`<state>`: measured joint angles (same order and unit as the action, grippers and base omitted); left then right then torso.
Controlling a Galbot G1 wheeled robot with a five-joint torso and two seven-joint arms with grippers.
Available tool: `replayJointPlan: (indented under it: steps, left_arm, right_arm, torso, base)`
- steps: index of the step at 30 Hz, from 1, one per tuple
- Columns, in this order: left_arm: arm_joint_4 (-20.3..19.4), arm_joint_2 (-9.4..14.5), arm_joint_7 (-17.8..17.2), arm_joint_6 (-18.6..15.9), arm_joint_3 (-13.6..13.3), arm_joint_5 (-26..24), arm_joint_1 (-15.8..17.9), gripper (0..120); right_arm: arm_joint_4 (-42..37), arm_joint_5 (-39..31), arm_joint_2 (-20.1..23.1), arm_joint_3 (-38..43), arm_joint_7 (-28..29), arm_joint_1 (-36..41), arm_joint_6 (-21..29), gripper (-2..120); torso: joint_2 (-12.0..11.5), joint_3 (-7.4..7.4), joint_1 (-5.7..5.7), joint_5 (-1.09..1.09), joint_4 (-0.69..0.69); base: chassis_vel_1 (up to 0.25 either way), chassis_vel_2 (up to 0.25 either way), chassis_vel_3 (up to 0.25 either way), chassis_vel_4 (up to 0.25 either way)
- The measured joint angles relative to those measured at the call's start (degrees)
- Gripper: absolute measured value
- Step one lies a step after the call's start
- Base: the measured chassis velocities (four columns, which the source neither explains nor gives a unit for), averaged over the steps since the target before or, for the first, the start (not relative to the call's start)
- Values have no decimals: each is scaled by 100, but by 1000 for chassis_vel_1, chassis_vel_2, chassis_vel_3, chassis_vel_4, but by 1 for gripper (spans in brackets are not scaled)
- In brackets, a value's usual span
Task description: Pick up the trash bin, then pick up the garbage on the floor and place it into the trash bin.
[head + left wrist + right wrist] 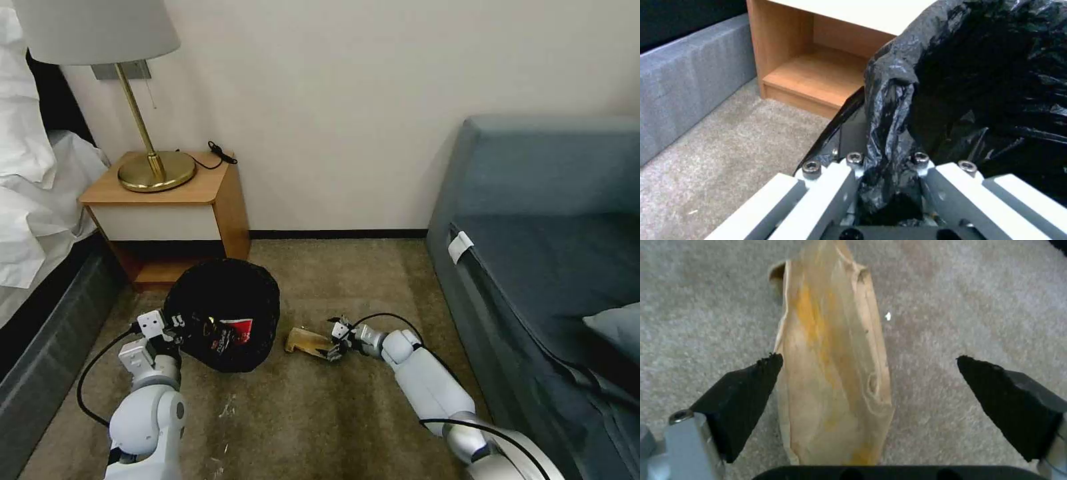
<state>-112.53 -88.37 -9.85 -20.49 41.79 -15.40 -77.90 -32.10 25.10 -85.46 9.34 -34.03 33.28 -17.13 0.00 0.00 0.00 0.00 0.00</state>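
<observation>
In the head view, the trash bin (223, 313) is seen tilted over the floor (320, 413), its black liner facing the camera, gripped at its near-left rim by the left claw (168, 328). A red-and-white wrapper (233, 331) is visible inside the bag; white marks are carried on its red panel, but no word can be read. To the right of the bin, close beside it, a tan and yellow-stained wrapper (305, 342) lies on the carpet, and the right claw (338, 341) is placed at its right end. The right arm is therefore judged far the nearer to this piece of garbage.

In the left wrist view, the left claw (887, 186) is seen clenched on a fold of the black bag (889, 100) at the bin's rim, with the nightstand (818, 66) standing behind.

In the right wrist view, the right claw (869, 380) is shown released, its two black pads (742, 393) spread to either side of the wrapper (835, 373). The wrapper's long axis runs straight away from the claw, between the pads; one pad touches its edge, the other stands clear. No brand or writing can be made out on it.
</observation>
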Motion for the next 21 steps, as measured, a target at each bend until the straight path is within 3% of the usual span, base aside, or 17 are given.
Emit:
replayJointPlan:
  steps: [7,9,13,16,21]
  left_arm:
    - [-60,-4,-2,0,-1,5,-12,2]
    - [-77,-1,-6,-1,7,5,-24,2]
    - [-81,-1,-6,-1,5,2,-38,2]
    - [-81,-5,-6,-1,3,2,-45,2]
    - [-77,-3,-8,-9,-4,3,-10,2]
  right_arm:
    - [314,264,-95,272,268,-78,-92,99]
    - [376,275,-101,344,283,-83,-148,87]
    - [386,271,-100,363,284,-82,-173,79]
    - [385,247,-108,379,289,-63,-177,62]
    - [338,230,-126,373,283,-19,-194,45]
  torso:
    - [0,0,0,0,-1]
    - [0,0,0,0,0]
    - [0,0,0,0,-1]
    - [0,0,0,0,0]
    - [0,0,0,1,0]
  base:
    - [0,0,0,0]
    - [0,0,0,0]
    - [0,0,0,0]
    - [0,0,0,0]
    - [0,0,0,0]
